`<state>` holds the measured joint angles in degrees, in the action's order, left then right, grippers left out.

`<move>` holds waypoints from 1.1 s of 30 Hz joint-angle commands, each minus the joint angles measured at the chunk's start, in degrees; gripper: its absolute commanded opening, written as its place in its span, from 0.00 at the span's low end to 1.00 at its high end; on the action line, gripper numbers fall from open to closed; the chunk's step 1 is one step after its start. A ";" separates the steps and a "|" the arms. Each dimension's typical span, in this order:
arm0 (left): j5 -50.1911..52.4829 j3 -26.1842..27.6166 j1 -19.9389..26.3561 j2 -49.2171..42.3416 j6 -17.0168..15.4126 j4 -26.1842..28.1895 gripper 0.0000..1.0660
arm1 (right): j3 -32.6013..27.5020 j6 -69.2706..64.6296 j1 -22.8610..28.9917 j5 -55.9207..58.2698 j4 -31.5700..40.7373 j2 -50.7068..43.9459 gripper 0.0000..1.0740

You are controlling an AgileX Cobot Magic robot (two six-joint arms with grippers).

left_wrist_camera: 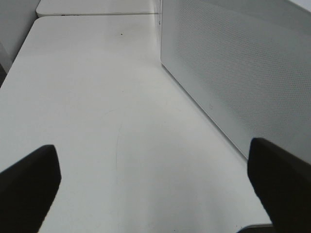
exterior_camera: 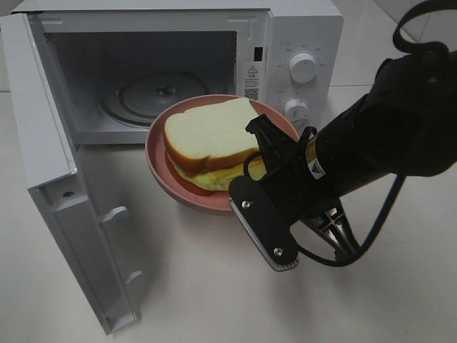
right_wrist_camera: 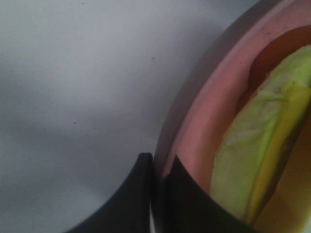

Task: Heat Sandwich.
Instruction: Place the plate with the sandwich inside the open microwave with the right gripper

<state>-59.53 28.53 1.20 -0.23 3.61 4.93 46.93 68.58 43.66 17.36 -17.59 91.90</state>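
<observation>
White matte table [exterior_camera: 200,286] is filling the scene, plain and smooth, with pale floor tiles showing behind. The right gripper [exterior_camera: 246,193] is reaching in from the right, its fingers pressed together on the rim of a pink plate [exterior_camera: 161,164]. The right wrist view is showing one finger outside the rim and one inside it. The sandwich [exterior_camera: 211,132] is lying on that plate just beyond the fingertips, with soft white bread, tan crust and a yellow-green layer. The plate is sitting ahead of the gripper at the mouth of a white microwave [exterior_camera: 300,21]; can't tell if it's touching the table. The door [exterior_camera: 71,214] is swinging wide open on the far side of the plate from the gripper. A round glass turntable [exterior_camera: 153,96] is showing inside, and two white knobs [exterior_camera: 303,68] are showing just past the arm. A black cable [exterior_camera: 378,214] is looping under the wrist. The left gripper [left_wrist_camera: 155,194] is hanging with its fingers spread wide over bare table [left_wrist_camera: 97,97], holding nothing. A white dotted panel [left_wrist_camera: 233,73] is standing close beside one finger.
</observation>
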 commanded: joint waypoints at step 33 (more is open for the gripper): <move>0.00 -0.11 0.11 -1.38 -0.06 0.23 0.95 | 26.24 21.37 -4.30 16.27 19.08 14.78 0.00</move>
<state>-59.53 28.53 1.20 -0.23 3.61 4.93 72.36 89.55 39.65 34.32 1.15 106.86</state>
